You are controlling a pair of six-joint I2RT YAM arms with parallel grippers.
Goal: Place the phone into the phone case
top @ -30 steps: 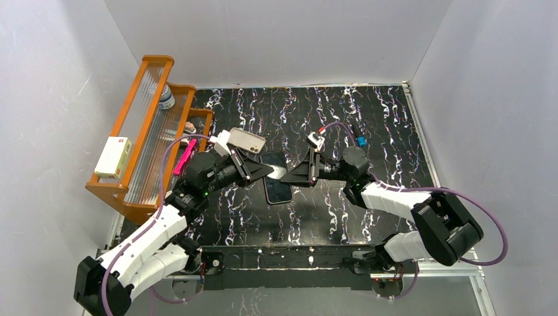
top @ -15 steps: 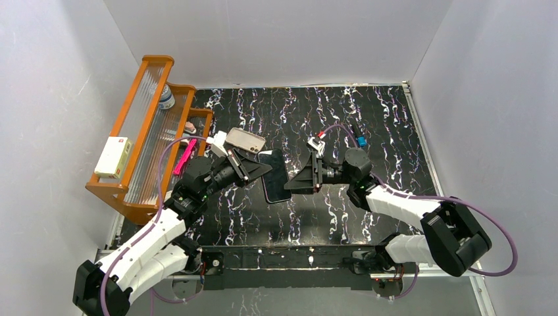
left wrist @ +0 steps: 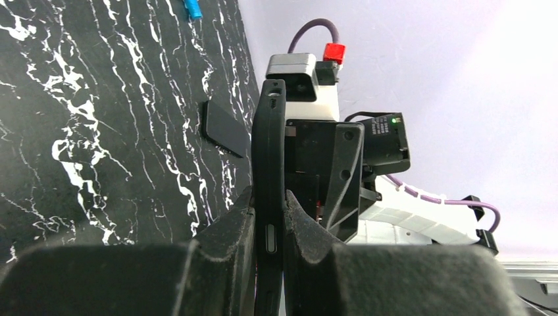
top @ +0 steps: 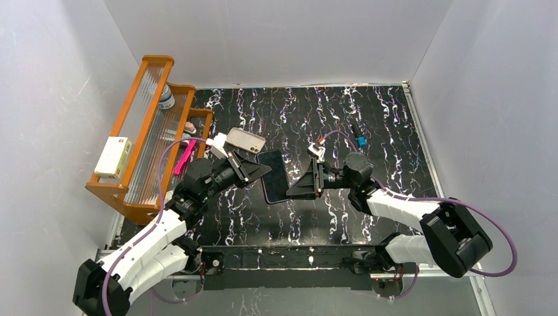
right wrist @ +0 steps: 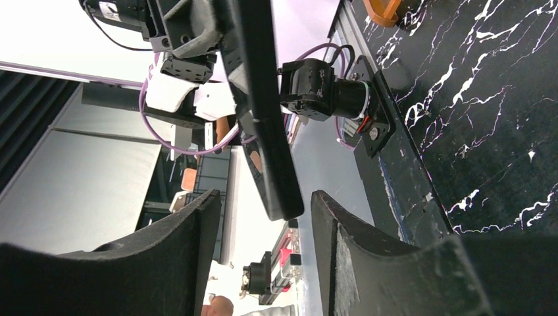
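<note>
My left gripper [top: 255, 172] is shut on the black phone [top: 273, 176] and holds it flat above the table. In the left wrist view the phone [left wrist: 268, 164] stands edge-on, clamped between both fingers. My right gripper [top: 304, 183] is open and faces the phone's other end. In the right wrist view the phone's end [right wrist: 276, 178] sits between the spread fingers without touching them. The beige phone case [top: 245, 139] lies on the table just behind my left gripper, its dark camera cutout towards the right.
An orange rack [top: 141, 131] stands along the left edge with a white box [top: 112, 157], a bottle [top: 166, 97] and a pink item [top: 184, 158]. A small blue object [top: 361, 141] lies behind my right arm. A flat black slab [left wrist: 225, 128] lies on the table.
My right gripper has shifted slightly nearer and now has its open fingers around the phone's end. My left gripper still holds the phone.
</note>
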